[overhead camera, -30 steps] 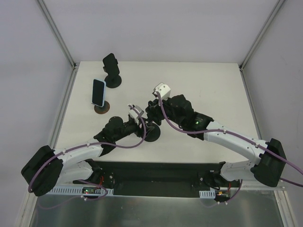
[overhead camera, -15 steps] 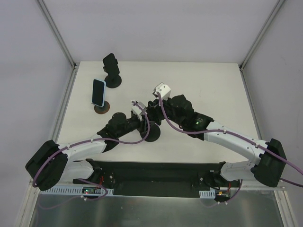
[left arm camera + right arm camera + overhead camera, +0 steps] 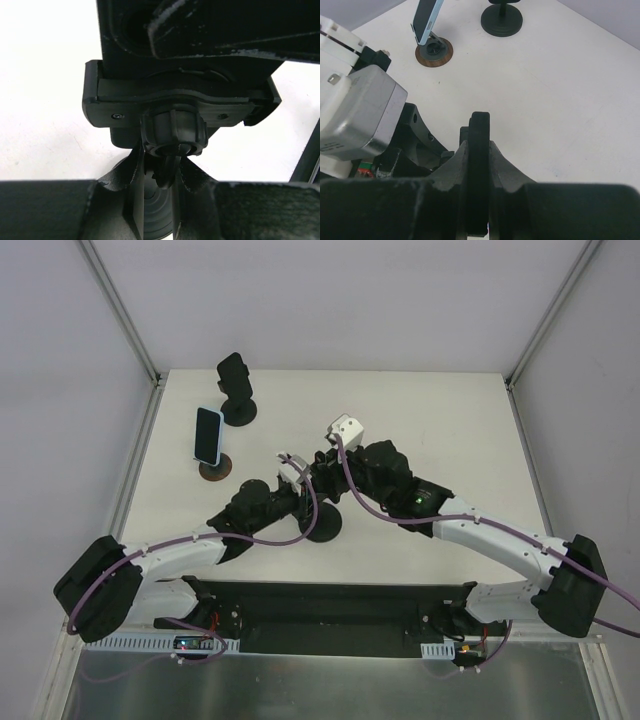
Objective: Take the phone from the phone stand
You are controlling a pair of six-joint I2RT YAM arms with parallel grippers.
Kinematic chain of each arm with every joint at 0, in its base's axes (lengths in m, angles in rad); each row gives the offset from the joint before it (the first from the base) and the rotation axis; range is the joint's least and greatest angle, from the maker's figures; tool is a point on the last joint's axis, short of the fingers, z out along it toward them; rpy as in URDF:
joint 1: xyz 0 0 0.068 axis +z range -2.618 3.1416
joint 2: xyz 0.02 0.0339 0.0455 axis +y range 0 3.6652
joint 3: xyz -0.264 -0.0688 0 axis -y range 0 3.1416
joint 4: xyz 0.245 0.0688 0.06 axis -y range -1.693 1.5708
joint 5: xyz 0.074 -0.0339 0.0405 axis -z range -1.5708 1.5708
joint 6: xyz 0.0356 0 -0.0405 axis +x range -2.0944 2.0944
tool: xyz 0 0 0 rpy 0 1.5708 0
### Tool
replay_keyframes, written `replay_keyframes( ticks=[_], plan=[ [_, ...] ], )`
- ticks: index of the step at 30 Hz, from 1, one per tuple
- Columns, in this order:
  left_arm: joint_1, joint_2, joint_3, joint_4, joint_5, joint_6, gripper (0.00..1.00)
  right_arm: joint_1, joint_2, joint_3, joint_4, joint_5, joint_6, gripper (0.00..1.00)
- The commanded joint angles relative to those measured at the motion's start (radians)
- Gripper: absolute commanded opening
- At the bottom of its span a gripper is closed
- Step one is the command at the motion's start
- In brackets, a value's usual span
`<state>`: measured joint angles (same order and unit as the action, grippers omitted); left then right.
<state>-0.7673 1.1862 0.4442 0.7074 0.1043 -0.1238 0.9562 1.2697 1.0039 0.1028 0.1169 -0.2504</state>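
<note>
A black phone (image 3: 479, 150) stands edge-on between my right gripper's (image 3: 479, 142) fingers, which are shut on it. It sits in the clamp (image 3: 180, 97) of a black phone stand whose round base (image 3: 321, 528) rests mid-table. My left gripper (image 3: 161, 162) is closed around the stand's thin stem (image 3: 168, 175), just under the ball joint (image 3: 174, 131). In the top view the left gripper (image 3: 298, 492) and right gripper (image 3: 322, 472) meet over that stand, and the phone is hidden beneath them.
A blue phone (image 3: 208, 435) leans on a stand with a brown base (image 3: 215, 469) at the left; it also shows in the right wrist view (image 3: 426, 20). A second black stand with a black phone (image 3: 235, 388) is at the back left. The left wrist's camera (image 3: 355, 115) is close beside my right gripper.
The left arm has moved a little and closed its gripper under the right gripper at the stand's stem. The right arm has shifted only slightly.
</note>
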Motion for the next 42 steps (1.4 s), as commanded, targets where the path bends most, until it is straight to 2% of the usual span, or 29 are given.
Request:
replay_keyframes(
  ticks=[1, 3, 9, 15, 21, 26, 29, 33, 42],
  plan=[
    [0.046, -0.043, -0.018, -0.014, -0.314, -0.189, 0.0, 0.027, -0.093, -0.004, -0.181, -0.062, -0.039, 0.01],
    [0.063, -0.056, -0.033, -0.049, -0.391, -0.22, 0.0, 0.032, -0.102, -0.005, -0.225, -0.066, -0.043, 0.01],
    [0.112, -0.114, -0.045, -0.152, -0.483, -0.298, 0.0, 0.047, -0.135, -0.044, -0.368, -0.028, -0.043, 0.01],
    [0.143, -0.135, -0.059, -0.201, -0.489, -0.333, 0.0, 0.047, -0.181, -0.059, -0.452, 0.058, -0.05, 0.01],
    [0.129, -0.137, -0.07, -0.131, -0.378, -0.294, 0.0, 0.049, -0.201, -0.037, -0.408, 0.179, 0.01, 0.01],
    [0.096, -0.155, -0.078, -0.056, -0.258, -0.156, 0.0, 0.049, -0.178, 0.01, -0.361, 0.103, 0.01, 0.01],
    [0.082, -0.175, -0.091, -0.059, -0.281, -0.148, 0.0, 0.047, -0.168, 0.039, -0.357, 0.162, 0.045, 0.01],
    [0.08, -0.203, -0.128, -0.062, -0.383, -0.188, 0.0, 0.047, -0.194, 0.064, -0.376, 0.297, 0.088, 0.01],
    [0.082, -0.178, -0.139, -0.082, -0.423, -0.232, 0.0, 0.044, -0.266, 0.081, -0.342, 0.267, 0.097, 0.01]
  ],
)
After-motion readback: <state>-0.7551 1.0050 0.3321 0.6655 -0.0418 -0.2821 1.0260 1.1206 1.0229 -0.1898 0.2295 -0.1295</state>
